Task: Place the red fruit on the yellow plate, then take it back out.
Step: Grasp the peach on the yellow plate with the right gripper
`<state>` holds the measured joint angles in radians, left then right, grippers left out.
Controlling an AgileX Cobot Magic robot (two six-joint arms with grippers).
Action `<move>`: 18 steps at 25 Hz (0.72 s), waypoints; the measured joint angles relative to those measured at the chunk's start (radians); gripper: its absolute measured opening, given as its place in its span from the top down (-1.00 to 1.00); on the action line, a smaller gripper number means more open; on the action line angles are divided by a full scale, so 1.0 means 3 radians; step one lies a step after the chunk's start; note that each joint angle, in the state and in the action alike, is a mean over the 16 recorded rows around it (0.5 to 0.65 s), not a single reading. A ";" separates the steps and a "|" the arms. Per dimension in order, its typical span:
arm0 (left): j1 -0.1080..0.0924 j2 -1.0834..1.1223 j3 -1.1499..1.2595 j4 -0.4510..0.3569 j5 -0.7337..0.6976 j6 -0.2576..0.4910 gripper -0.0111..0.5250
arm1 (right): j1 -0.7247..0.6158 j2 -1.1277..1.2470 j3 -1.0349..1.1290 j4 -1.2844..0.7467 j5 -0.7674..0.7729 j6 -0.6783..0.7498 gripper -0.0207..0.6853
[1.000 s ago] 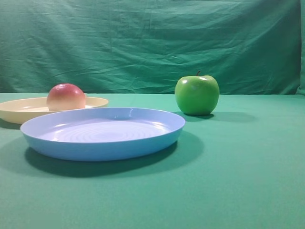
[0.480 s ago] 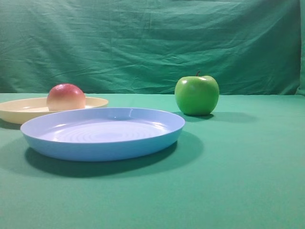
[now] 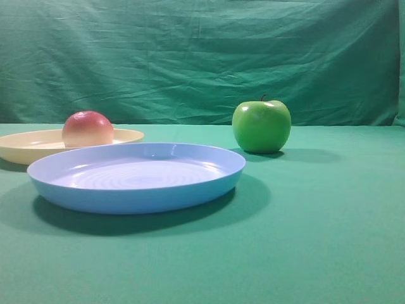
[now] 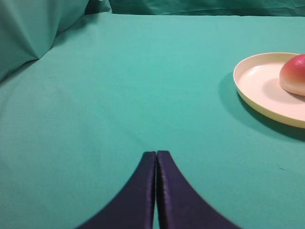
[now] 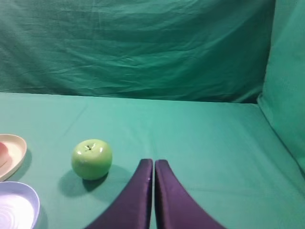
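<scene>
The red fruit (image 3: 87, 128) rests on the yellow plate (image 3: 25, 144) at the left of the exterior view. From the left wrist view the same fruit (image 4: 294, 75) sits on the plate (image 4: 257, 81) at the right edge. My left gripper (image 4: 156, 153) is shut and empty, well away from the plate over bare cloth. In the right wrist view my right gripper (image 5: 153, 162) is shut with nothing in it, and only a sliver of the plate (image 5: 14, 149) and the fruit (image 5: 2, 151) shows at the left edge. Neither gripper appears in the exterior view.
A large light blue plate (image 3: 136, 196) lies in front of the yellow one. A shiny green apple (image 3: 261, 125) with a stem stands to the right, also in the right wrist view as the apple (image 5: 92, 159). Green cloth covers the table and hangs behind.
</scene>
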<state>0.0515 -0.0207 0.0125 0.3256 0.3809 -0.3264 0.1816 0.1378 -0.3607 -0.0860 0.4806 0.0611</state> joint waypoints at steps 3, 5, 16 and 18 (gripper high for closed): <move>0.0000 0.0000 0.0000 0.0000 0.0000 0.0000 0.96 | -0.0130 -0.0208 0.0212 -0.0001 -0.0011 0.0002 0.94; 0.0000 0.0000 0.0000 0.0000 0.0000 0.0000 0.96 | -0.0199 -0.0316 0.0338 -0.0001 -0.0009 0.0003 0.94; 0.0000 0.0000 0.0000 0.0000 0.0000 0.0000 0.96 | -0.0395 -0.0500 0.0958 0.0037 -0.0097 0.0008 0.94; 0.0000 0.0000 0.0000 0.0000 0.0000 0.0000 0.96 | -0.0397 -0.0500 0.1045 0.0051 -0.0126 0.0009 0.94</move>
<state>0.0515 -0.0207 0.0125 0.3256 0.3809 -0.3264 0.0625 -0.0122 -0.0473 -0.0707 0.4427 0.0637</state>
